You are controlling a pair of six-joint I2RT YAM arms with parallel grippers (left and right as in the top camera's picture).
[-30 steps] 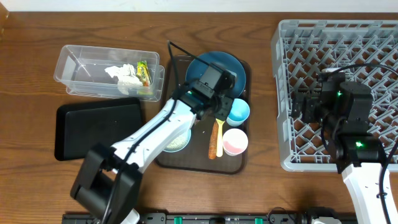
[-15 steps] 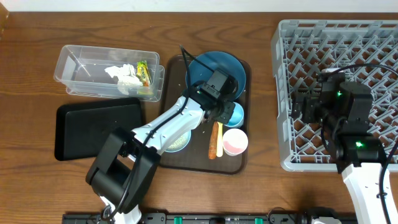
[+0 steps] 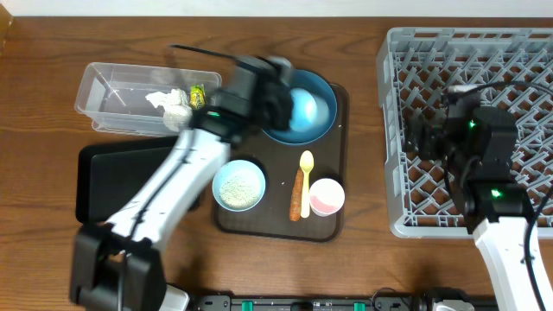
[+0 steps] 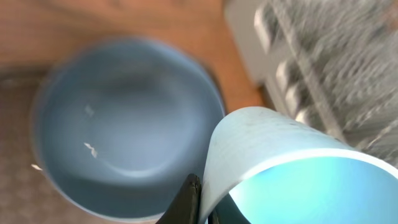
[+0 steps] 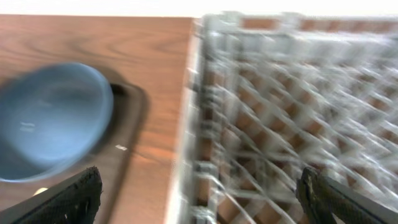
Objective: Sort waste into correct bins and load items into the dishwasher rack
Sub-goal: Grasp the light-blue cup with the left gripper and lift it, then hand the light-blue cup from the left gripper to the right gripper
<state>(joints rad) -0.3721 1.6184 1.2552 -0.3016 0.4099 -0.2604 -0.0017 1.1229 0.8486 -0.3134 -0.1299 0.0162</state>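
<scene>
My left gripper (image 3: pixel 287 102) is shut on the rim of the light blue cup (image 3: pixel 304 109), which hangs over the dark blue plate (image 3: pixel 321 93). In the left wrist view the cup (image 4: pixel 280 168) fills the lower right, its wall pinched between dark fingertips (image 4: pixel 189 199), with the plate (image 4: pixel 124 118) below. My right gripper (image 3: pixel 423 138) stands open above the left edge of the grey dishwasher rack (image 3: pixel 484 52). The right wrist view shows its fingers (image 5: pixel 74 199) wide apart and nothing between them, over the rack (image 5: pixel 280 93).
On the brown tray (image 3: pixel 268 218) are a light blue bowl (image 3: pixel 239 185) of rice, a yellow spoon (image 3: pixel 306 177), a carrot piece (image 3: pixel 297 203) and a pink cup (image 3: pixel 327 196). The clear tub (image 3: pixel 112 95) holds tissues (image 3: pixel 170 102) and a wrapper (image 3: pixel 198 93). A black bin (image 3: pixel 121 177) lies in front of it.
My left gripper shut on the light blue cup beside the spoon, then lifted it off the tray and carried it back over the plate. The right arm has stayed put.
</scene>
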